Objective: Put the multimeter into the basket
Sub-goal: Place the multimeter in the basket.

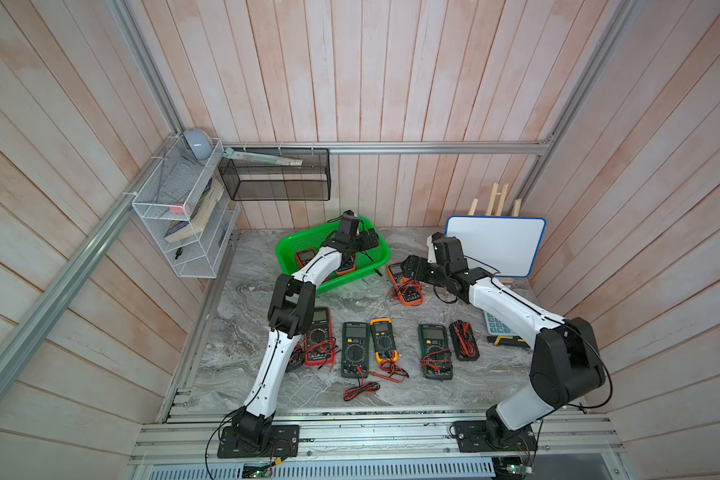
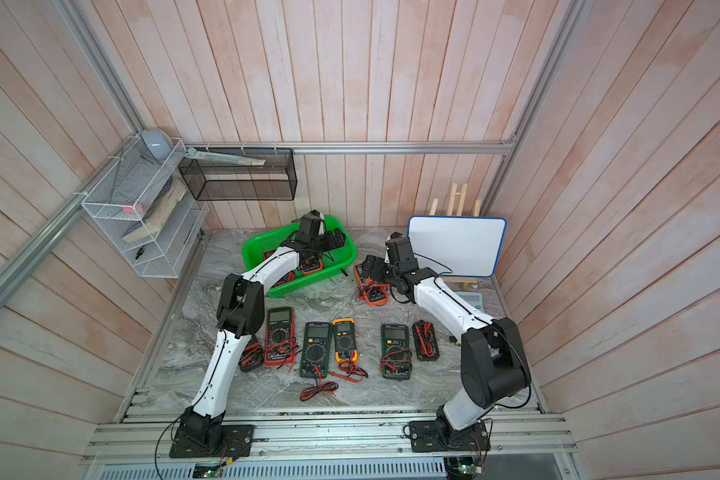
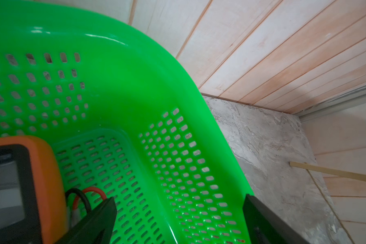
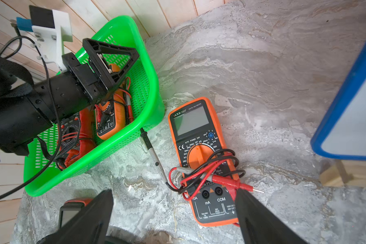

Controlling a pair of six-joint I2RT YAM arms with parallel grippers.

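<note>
Right gripper (image 4: pixel 174 196): jaws wide and empty, hovering over the table (image 4: pixel 262 63) above the jack end of the orange multimeter (image 4: pixel 201 152), apart from it.
Offset: in the right wrist view one finger overlaps the meter's edge and the other stands over bare table on the basket side, so the gap looks off-centre, toward the basket.
Long axis: display end far and slightly left, jack end near and slightly right. The jaws appear to span the short width, which suits a grip across the body.
Leads (image 4: pixel 209 175): red and black, coiled on the lower face. A black probe (image 4: pixel 151 152) trails left, between the meter and the basket.
Basket (image 4: pixel 150 74): just left of the orange multimeter and close beside it, with two multimeters (image 4: pixel 108 118) already inside.
Left gripper (image 3: pixel 180 199): wide and empty, above the far right corner of the basket's inside.
Nearer arm: the right, by far.
Next move: probably a small shift right, then down. The loose leads may snag.
</note>
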